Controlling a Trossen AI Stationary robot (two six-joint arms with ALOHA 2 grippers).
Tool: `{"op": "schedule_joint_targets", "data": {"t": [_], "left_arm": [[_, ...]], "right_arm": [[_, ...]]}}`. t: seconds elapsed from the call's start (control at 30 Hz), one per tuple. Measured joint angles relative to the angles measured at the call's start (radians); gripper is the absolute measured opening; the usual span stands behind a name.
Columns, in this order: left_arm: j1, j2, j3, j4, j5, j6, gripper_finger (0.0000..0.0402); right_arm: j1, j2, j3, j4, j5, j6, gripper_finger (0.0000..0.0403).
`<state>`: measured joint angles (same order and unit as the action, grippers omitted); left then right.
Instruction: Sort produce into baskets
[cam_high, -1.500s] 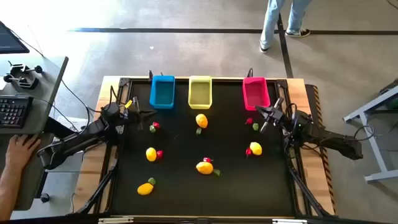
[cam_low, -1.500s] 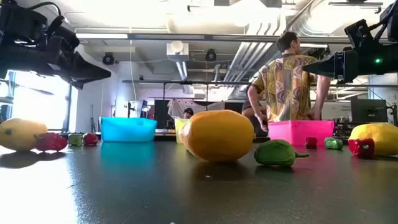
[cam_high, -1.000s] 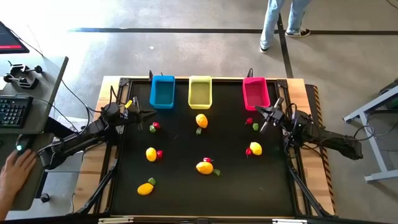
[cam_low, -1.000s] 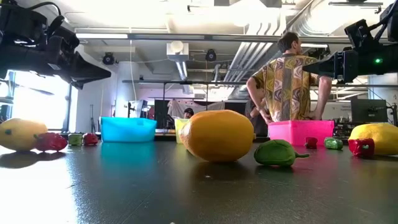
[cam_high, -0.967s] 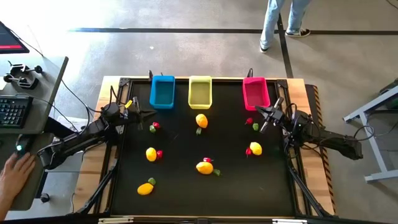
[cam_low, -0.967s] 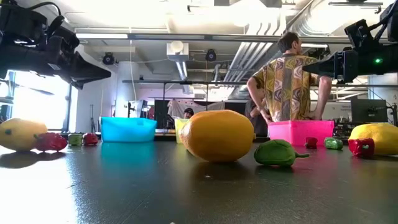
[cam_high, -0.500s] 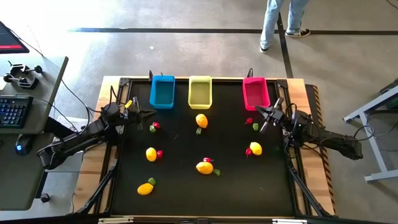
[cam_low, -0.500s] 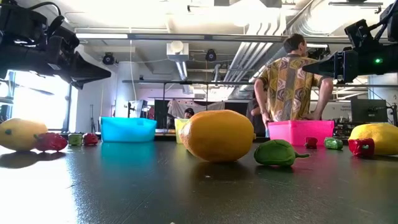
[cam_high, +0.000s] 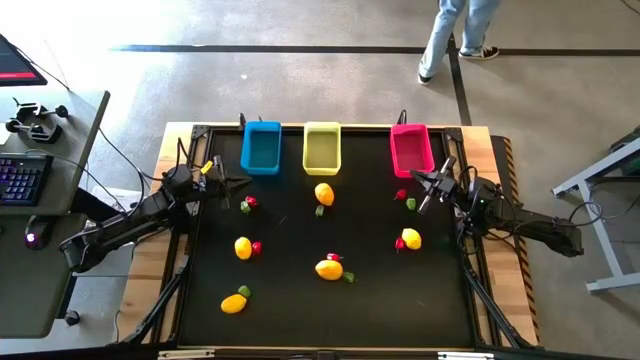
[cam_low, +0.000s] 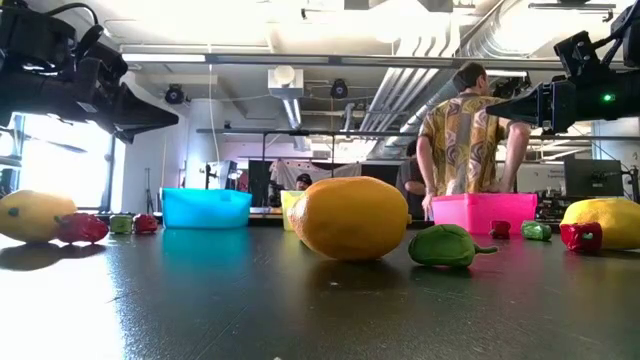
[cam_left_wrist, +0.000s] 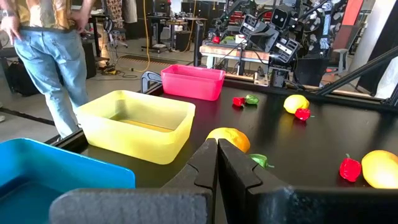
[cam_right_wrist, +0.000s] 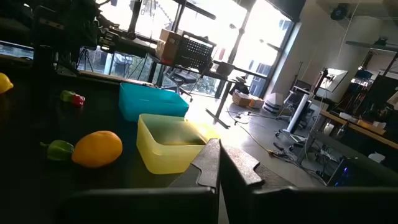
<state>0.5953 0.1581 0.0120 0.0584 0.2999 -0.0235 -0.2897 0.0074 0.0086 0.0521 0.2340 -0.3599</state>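
Nothing has been sorted yet: the blue basket (cam_high: 260, 148), yellow basket (cam_high: 321, 147) and pink basket (cam_high: 411, 149) stand in a row along the far edge of the worktop (cam_high: 290, 290), and all the produce lies loose on it. The left claw (cam_high: 226, 181) hangs at the left edge, its fingers pressed together and holding nothing; the nearest pieces are the red and green bits (cam_high: 247, 204), just inward of its tip and toward the near side. The right claw (cam_high: 419, 180) is likewise closed and empty at the right edge, with a red bit (cam_high: 401, 195) and a green bit (cam_high: 411, 204) just beside its tip. The lemons (cam_high: 324, 193) are rounded, so approach angle probably matters little.
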Motion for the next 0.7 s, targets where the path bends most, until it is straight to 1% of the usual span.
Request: {"op": "schedule_joint_targets", "data": {"t": [0.47, 0.7], "left_arm": [[0.000, 0.000, 0.000, 0.000, 0.000, 0.000, 0.0000], [-0.001, 0.000, 0.000, 0.000, 0.003, -0.025, 0.0000]], "right_arm": [[0.000, 0.000, 0.000, 0.000, 0.000, 0.000, 0.0000], [0.000, 0.000, 0.000, 0.000, 0.000, 0.000, 0.0000]]}}
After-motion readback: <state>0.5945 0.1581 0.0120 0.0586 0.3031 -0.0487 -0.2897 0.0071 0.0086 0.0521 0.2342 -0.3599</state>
